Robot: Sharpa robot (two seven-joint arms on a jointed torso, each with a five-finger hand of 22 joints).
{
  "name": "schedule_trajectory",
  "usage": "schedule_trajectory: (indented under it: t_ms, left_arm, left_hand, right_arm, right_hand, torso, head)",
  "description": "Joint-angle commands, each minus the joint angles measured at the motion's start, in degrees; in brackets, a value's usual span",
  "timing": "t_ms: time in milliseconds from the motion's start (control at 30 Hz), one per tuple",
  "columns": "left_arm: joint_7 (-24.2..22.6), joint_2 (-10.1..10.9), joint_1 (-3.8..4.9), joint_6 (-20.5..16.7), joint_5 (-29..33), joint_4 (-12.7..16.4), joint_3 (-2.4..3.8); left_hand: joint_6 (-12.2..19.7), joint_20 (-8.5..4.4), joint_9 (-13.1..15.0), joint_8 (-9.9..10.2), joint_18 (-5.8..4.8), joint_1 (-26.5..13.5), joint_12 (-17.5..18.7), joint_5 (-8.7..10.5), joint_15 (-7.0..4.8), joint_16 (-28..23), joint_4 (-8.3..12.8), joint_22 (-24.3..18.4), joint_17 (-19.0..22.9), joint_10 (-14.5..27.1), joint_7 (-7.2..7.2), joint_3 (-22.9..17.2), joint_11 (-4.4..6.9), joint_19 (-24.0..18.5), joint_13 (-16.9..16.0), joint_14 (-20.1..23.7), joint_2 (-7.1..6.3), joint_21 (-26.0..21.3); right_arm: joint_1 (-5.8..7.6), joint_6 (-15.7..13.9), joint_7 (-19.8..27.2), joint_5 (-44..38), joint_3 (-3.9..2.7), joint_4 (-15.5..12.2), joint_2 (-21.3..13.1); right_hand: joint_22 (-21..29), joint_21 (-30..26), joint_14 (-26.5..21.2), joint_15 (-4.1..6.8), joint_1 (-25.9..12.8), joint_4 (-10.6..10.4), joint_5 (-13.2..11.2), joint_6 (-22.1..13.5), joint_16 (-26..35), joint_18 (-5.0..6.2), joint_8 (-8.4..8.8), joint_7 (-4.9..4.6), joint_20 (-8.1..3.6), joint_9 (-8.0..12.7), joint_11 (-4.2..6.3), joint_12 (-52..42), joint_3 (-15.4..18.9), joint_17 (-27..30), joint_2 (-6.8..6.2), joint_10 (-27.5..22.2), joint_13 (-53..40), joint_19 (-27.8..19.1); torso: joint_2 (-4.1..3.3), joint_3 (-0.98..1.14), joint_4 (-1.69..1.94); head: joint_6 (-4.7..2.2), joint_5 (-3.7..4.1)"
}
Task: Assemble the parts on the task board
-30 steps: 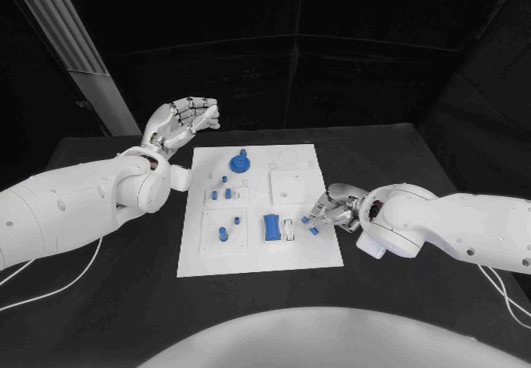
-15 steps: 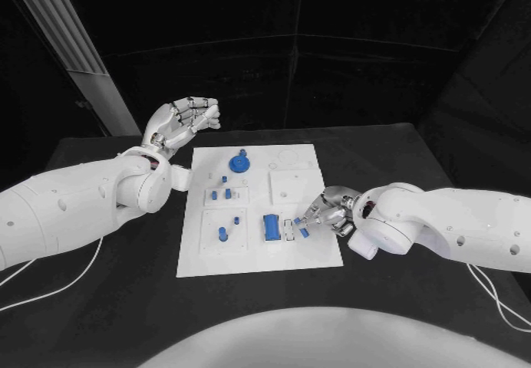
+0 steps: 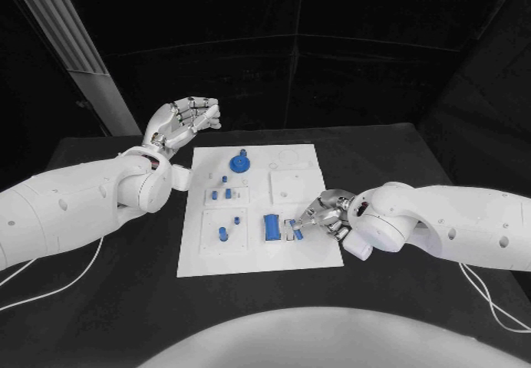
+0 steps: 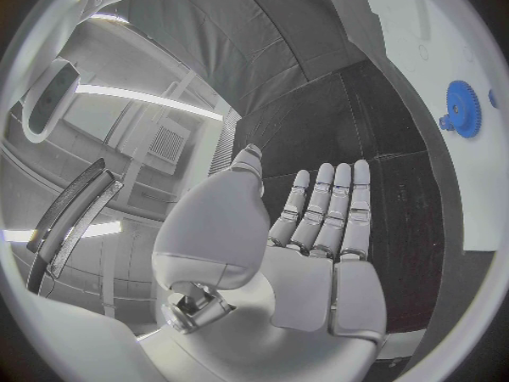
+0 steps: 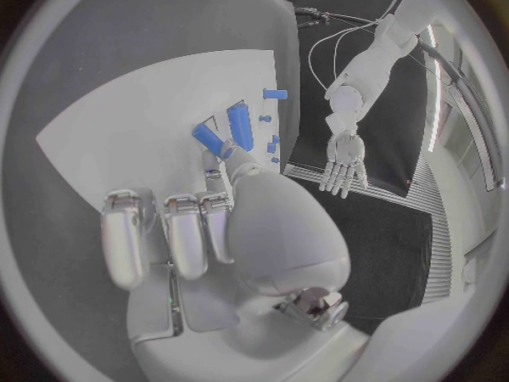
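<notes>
The left hand (image 3: 185, 116) is raised above the table's (image 3: 110, 291) far left corner, off the left edge of the task board (image 3: 260, 261). Its fingers (image 4: 323, 208) are stretched out straight side by side, the palm flat, and nothing is in it.

On the task board, the parts lie in several spots. A blue gear (image 3: 239, 162) stands near the far edge, left of the board's middle; the left wrist view catches it too (image 4: 459, 104). Nearer than the gear, a few small blue pieces (image 3: 225, 193) sit close together along the left side of the board. Nearer still, two small blue pegs (image 3: 228, 231) lie in a square recess by the left edge. In the board's middle, toward its near half, a longer blue block (image 3: 271, 227) lies lengthwise. Just to its right is a small pale piece (image 3: 288, 229), beside the tips of the right hand.

The right hand (image 3: 328, 215) is over the right edge of the board, low and close to its surface, the arm coming in from the table's right edge. In the right wrist view a small blue part (image 5: 208, 139) lies right at the thumb's tip, while the other fingers (image 5: 170, 233) are curled in together. Whether the thumb and a finger actually pinch that part, or it just lies on the board beside them, cannot be told.
</notes>
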State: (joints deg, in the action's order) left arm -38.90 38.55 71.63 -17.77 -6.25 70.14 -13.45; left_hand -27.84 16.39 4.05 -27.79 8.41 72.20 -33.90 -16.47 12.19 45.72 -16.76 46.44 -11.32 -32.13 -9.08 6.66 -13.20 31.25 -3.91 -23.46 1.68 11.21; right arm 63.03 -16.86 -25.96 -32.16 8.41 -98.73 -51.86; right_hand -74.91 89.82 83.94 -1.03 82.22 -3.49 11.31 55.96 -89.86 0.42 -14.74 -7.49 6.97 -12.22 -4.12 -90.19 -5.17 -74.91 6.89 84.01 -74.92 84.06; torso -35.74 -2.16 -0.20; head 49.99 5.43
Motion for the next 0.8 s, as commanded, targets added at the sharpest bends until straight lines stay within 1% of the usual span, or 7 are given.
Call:
schedule_trajectory:
  t_ms: [33,200,467,533,800]
  left_arm:
    - [-5.33,-0.09,0.08,0.64,0.11,0.00,0.04]
    - [-5.32,-0.10,0.08,0.65,0.11,-0.01,0.04]
    - [-5.31,-0.10,0.08,0.67,0.11,0.02,0.04]
    - [-5.30,-0.09,0.08,0.67,0.11,0.04,0.04]
    - [-5.30,-0.08,0.08,0.68,0.11,0.05,0.04]
  left_hand:
    - [0.34,0.03,-0.08,-0.24,-0.55,0.11,-0.22,-0.22,0.01,0.28,0.02,-0.06,0.06,0.25,-6.59,0.31,0.01,0.07,0.10,0.41,0.56,-0.24]
    - [0.34,0.03,-0.08,-0.24,-0.55,0.11,-0.22,-0.22,0.01,0.28,0.02,-0.06,0.06,0.25,-6.59,0.31,0.01,0.07,0.10,0.41,0.56,-0.24]
    - [0.34,0.03,-0.08,-0.24,-0.55,0.11,-0.22,-0.22,0.01,0.28,0.02,-0.06,0.06,0.25,-6.59,0.31,0.01,0.07,0.10,0.41,0.56,-0.24]
    - [0.34,0.03,-0.08,-0.24,-0.55,0.11,-0.22,-0.22,0.01,0.28,0.02,-0.06,0.06,0.25,-6.59,0.31,0.01,0.07,0.10,0.41,0.56,-0.24]
    - [0.34,0.03,-0.08,-0.24,-0.55,0.11,-0.22,-0.22,0.01,0.28,0.02,-0.06,0.06,0.25,-6.59,0.31,0.01,0.07,0.10,0.41,0.56,-0.24]
  right_arm:
    - [0.08,0.26,-1.28,2.22,-0.02,0.09,0.13]
    - [0.08,0.42,-1.96,2.37,-0.02,0.36,0.43]
    - [0.08,0.79,-3.32,2.42,-0.02,0.68,1.00]
    - [0.08,0.88,-3.53,2.42,-0.02,0.79,1.12]
    - [0.07,0.96,-3.80,2.43,-0.01,1.39,1.84]
  right_hand:
    - [-15.09,0.18,6.06,0.02,-0.69,-0.44,-0.23,0.92,-0.14,-0.42,0.31,0.33,-0.05,0.05,0.45,0.19,0.11,-15.09,-0.02,5.99,-15.08,5.94]
    - [-15.09,0.18,6.06,0.04,-0.99,-0.71,-0.32,1.04,-0.14,-0.42,0.53,0.32,-0.06,0.16,0.45,0.19,0.20,-15.09,-0.07,5.99,-15.08,5.94]
    - [-15.09,0.18,6.06,0.06,-1.76,-1.38,-0.61,1.30,-0.14,-0.42,1.07,0.31,-0.07,0.44,0.45,0.19,0.50,-15.09,-0.25,5.99,-15.08,5.94]
    - [-15.09,0.18,6.06,0.06,-2.13,-1.69,-0.79,1.39,-0.14,-0.42,1.31,0.29,-0.07,0.55,0.44,0.19,0.66,-15.09,-0.33,5.99,-15.08,5.94]
    - [-15.09,0.18,6.06,0.07,-2.42,-1.96,-0.96,1.47,-0.14,-0.42,1.52,0.27,-0.06,0.66,0.43,0.19,0.76,-15.09,-0.35,5.99,-15.08,5.94]
  torso:
    - [-0.01,-0.01,-0.05]
    - [0.03,0.03,-0.06]
    - [0.05,0.02,0.01]
    - [0.02,-0.01,-0.01]
    - [0.03,-0.01,-0.03]
  head:
    - [0.01,0.04]
    - [0.01,0.04]
    - [0.01,0.09]
    - [0.01,0.04]
    - [0.01,0.05]
